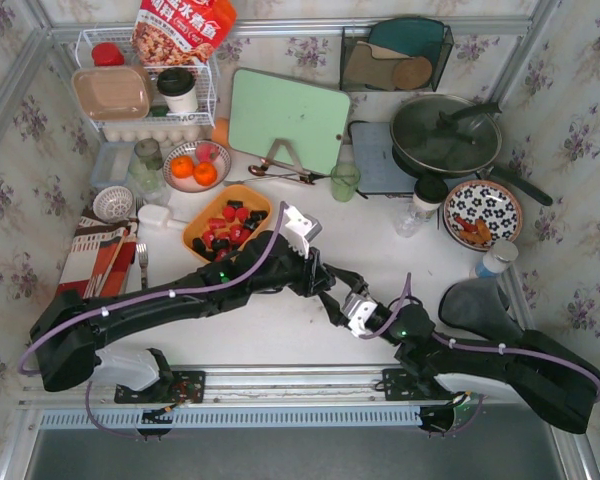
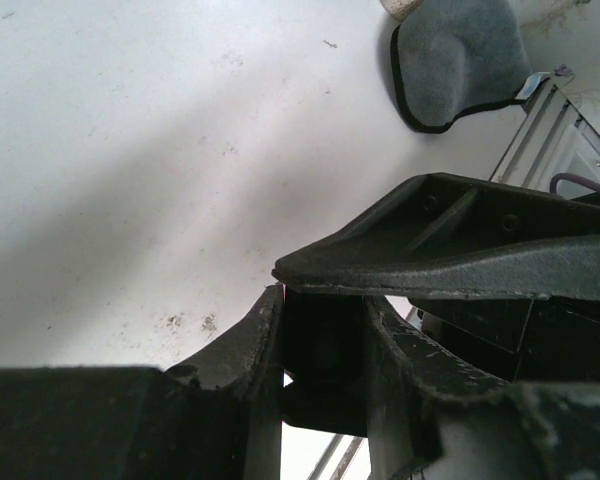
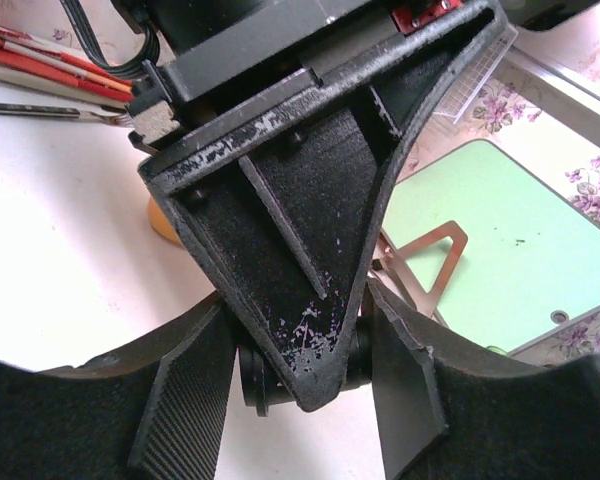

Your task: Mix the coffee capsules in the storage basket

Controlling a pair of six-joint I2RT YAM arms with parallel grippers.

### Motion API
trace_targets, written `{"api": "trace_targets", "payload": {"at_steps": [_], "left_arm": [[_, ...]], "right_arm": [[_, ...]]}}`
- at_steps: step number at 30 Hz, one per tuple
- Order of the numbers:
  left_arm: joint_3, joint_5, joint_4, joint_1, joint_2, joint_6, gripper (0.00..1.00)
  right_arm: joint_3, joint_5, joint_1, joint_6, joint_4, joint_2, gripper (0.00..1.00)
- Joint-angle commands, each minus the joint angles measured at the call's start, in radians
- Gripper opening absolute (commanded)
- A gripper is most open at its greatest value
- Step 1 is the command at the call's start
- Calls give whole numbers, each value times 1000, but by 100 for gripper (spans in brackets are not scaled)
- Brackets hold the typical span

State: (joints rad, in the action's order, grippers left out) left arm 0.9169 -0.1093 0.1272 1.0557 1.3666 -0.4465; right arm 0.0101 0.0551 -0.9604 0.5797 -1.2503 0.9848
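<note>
My left gripper (image 2: 322, 305) and right gripper (image 3: 295, 300) interlock over the surface (image 1: 280, 325) beside the storage basket (image 1: 193, 232), jaws part-closed; what they hold, I cannot tell.

We see glossy red and black coffee capsules (image 1: 235, 232) in a smooth orange plastic storage basket (image 1: 242, 193). At one o'clock from it stands a smooth green plastic board (image 1: 285, 118). The white table (image 1: 280, 330) looks matt and scuffed, the grey pad (image 2: 455, 60) felt-like.
</note>
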Motion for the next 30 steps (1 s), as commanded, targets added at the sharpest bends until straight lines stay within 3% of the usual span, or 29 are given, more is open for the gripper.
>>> {"api": "trace_targets", "payload": {"at_steps": [1,7,8,9,10,17,25,30], "left_arm": [[-1,20,8,1,-21,1,0],[-2,44,-10,0,-40,11,0],[-2,47,-11,0,-42,12,0],[-3,49,-12,0,-42,12,0],[-3,50,-14,0,-44,12,0],[0,78,-41,-2,-60,30,0],[2,215,-161,-23,-153,89,0],[-1,283,-262,-75,-231,122,0]], "right_arm": [[0,-52,0,-18,15,-30,59],[2,-75,0,-17,76,-75,70],[1,-80,0,-17,82,-79,77],[1,-84,0,-17,85,-83,95],[1,-88,0,-16,89,-87,99],[2,-104,0,-23,113,-105,100],[15,-129,0,-90,221,-168,100],[83,-257,0,-241,426,-244,100]]}}
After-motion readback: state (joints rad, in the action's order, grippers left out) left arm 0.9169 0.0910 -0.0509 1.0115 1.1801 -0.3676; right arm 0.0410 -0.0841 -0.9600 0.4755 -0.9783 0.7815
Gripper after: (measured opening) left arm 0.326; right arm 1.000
